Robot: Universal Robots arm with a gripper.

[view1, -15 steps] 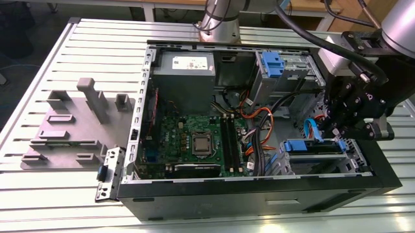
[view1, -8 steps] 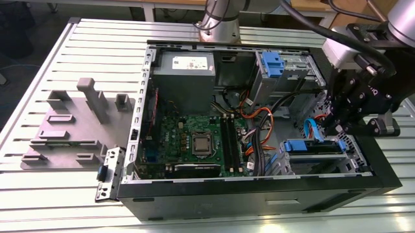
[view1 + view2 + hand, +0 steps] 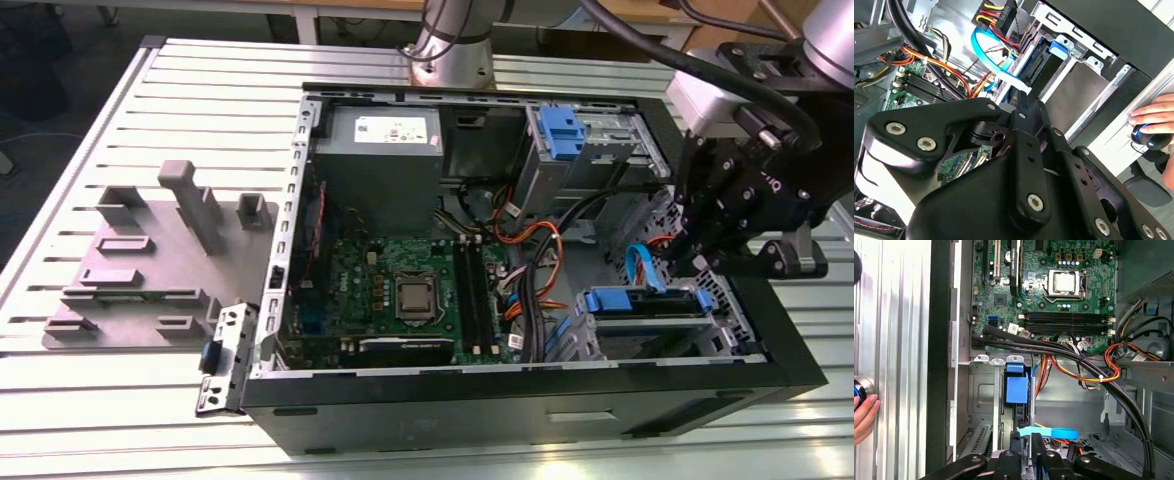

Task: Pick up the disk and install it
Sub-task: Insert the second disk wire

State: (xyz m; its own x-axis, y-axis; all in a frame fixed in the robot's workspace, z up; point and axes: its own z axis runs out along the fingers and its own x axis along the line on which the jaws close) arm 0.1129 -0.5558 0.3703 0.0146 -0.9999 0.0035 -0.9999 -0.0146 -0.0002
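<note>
The disk (image 3: pixel 643 303) sits in the lower drive cage at the exterior view's right of the open computer case (image 3: pixel 534 395), its blue carrier handle facing the case's inside. In the first wrist view its blue handle (image 3: pixel 1016 388) shows at the mouth of the cage slot; in the second wrist view the blue tab (image 3: pixel 1059 47) peeks from the cage. My gripper (image 3: pixel 683 266) hangs just above the cage end away from the handle, apart from the disk. Its black fingers (image 3: pixel 1030 449) stand close together, slightly open, with nothing seen between them, as also in the second wrist view (image 3: pixel 1026 102).
A flat blue data cable (image 3: pixel 1049 432) loops by the fingertips, beside orange and black wire bundles (image 3: pixel 534 250). The motherboard (image 3: pixel 400 290), grey power-supply box (image 3: pixel 380 150) and an upper blue-handled bay (image 3: pixel 558 130) fill the case. A grey fixture (image 3: pixel 147 260) lies outside. A hand (image 3: pixel 1154 115) rests nearby.
</note>
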